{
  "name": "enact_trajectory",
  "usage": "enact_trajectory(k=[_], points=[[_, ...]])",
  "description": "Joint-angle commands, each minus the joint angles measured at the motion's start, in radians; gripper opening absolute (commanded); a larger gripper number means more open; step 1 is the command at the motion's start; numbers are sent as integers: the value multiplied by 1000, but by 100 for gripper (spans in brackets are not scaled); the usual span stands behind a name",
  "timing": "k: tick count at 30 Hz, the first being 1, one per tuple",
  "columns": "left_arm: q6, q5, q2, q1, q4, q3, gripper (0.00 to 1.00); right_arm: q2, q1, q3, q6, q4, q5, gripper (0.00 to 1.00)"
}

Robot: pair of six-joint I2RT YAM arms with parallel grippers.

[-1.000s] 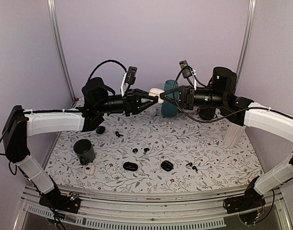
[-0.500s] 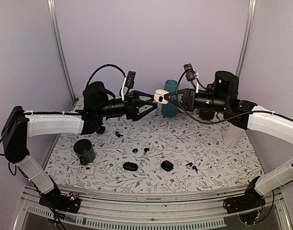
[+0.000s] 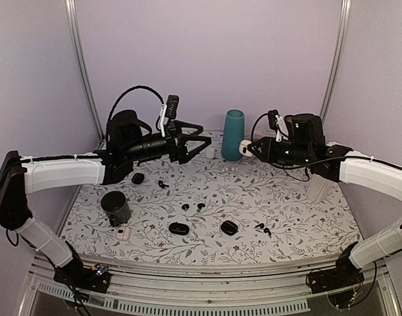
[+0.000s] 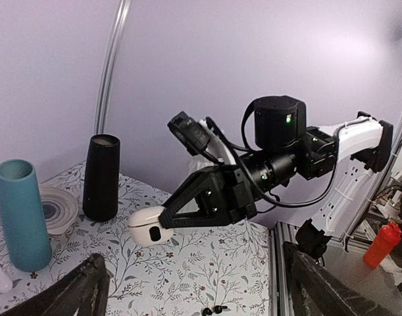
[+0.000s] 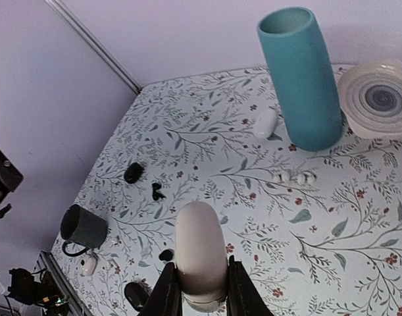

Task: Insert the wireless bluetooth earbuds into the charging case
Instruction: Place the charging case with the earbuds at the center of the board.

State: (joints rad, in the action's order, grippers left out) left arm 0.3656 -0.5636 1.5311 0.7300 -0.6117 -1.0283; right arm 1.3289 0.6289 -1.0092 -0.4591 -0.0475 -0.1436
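- pale case [image 3: 245, 148]: three
- black case [image 3: 177, 228]: three
- black earbud [image 3: 201, 206]: five that can be told apart
- small white bud [image 5: 293, 176]: two, near 12 o'clock
- teal vase [image 3: 233, 135]: one, at 12 o'clock
- black cylinder [image 4: 100, 178]: one, at 1 o'clock
- ringed dish [image 5: 378, 99]: one, at 1 o'clock
- dark mug [image 3: 115, 207]: one, at 8 o'clock on the tabletop [image 3: 286, 197]

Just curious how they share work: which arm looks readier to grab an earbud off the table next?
Left, probably: the left gripper is open and empty, while the right gripper is shut on the white case.

White links [image 3: 62, 170], black left hand [image 3: 206, 133], cables [image 3: 140, 87]
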Motion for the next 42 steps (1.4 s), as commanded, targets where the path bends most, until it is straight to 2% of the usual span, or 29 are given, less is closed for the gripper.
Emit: enact_trajectory(k=[1, 10, 22, 30, 36, 42], points=[[-34, 33, -26, -16, 32, 19, 96, 20, -48, 66, -76, -53, 98, 5], [-32, 33, -25, -15, 40, 23, 96, 118, -112, 121, -119, -96, 157, 4], [-33, 37, -47, -16, 54, 39, 96, 298, -170, 130, -153, -95, 155, 5], [-28, 40, -56, -15, 55, 49, 96, 356, -201, 146, -165, -95, 138, 6], [-28, 43, -56, -16, 61, 48, 96, 360, -215, 159, -170, -98, 132, 15], [-27, 46, -52, -16, 66, 45, 96, 357, -218, 159, -166, -109, 140, 31]])
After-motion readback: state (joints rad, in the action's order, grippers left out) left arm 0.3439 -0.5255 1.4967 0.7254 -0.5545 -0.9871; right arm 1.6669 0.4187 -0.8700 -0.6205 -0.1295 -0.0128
